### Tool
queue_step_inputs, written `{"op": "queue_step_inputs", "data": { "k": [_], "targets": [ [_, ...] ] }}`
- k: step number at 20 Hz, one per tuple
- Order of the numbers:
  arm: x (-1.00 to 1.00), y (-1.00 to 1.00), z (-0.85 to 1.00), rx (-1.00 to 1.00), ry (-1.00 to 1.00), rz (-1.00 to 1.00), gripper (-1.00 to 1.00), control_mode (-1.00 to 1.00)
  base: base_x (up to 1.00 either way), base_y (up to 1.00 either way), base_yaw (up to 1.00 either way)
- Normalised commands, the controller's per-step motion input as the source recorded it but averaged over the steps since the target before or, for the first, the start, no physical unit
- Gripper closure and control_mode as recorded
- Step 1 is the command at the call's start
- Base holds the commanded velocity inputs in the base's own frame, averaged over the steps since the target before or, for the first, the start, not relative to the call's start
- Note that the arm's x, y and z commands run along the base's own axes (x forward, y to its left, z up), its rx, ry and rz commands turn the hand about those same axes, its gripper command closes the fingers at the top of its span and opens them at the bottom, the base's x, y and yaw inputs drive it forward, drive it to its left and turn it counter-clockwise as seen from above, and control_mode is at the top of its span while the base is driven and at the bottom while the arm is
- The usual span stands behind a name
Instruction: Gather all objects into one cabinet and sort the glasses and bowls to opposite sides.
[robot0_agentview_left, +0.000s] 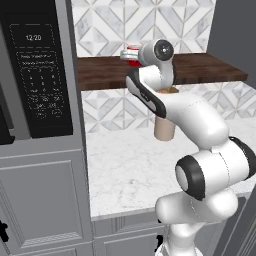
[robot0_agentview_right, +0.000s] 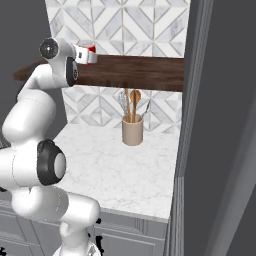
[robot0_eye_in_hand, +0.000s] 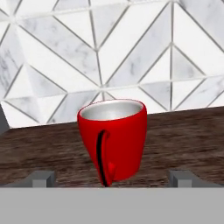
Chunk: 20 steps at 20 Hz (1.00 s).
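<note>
Glossy red tapered cup upright on dark wooden shelf; probably light, rigid, slippery. End effector open, straddling it; grip mid-wall.

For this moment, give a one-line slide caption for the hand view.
Open gripper lined up on a glossy red cup standing upright on the dark wooden shelf.

The black microwave panel at the left of the left base view carries a display reading "12:20" at its top (the rows of small button labels beneath it are too blurred to read). No other text is legible.
</note>
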Motion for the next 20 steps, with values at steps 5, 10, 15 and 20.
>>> {"op": "queue_step_inputs", "data": {
  "k": [5,10,15,20],
  "targets": [
    [0.29,0.02,0.0,0.0,0.0,0.0,-1.0,-1.0,0.0,0.0,0.0],
    [0.29,0.0,0.0,0.0,0.0,0.0,-1.0,-1.0,0.0,0.0,0.0],
    [0.12,0.0,0.0,0.0,0.0,0.0,-1.0,-1.0,0.0,0.0,0.0],
    [0.0,0.0,0.0,0.0,0.0,0.0,1.0,-1.0,0.0,0.0,0.0]
  ]
}}
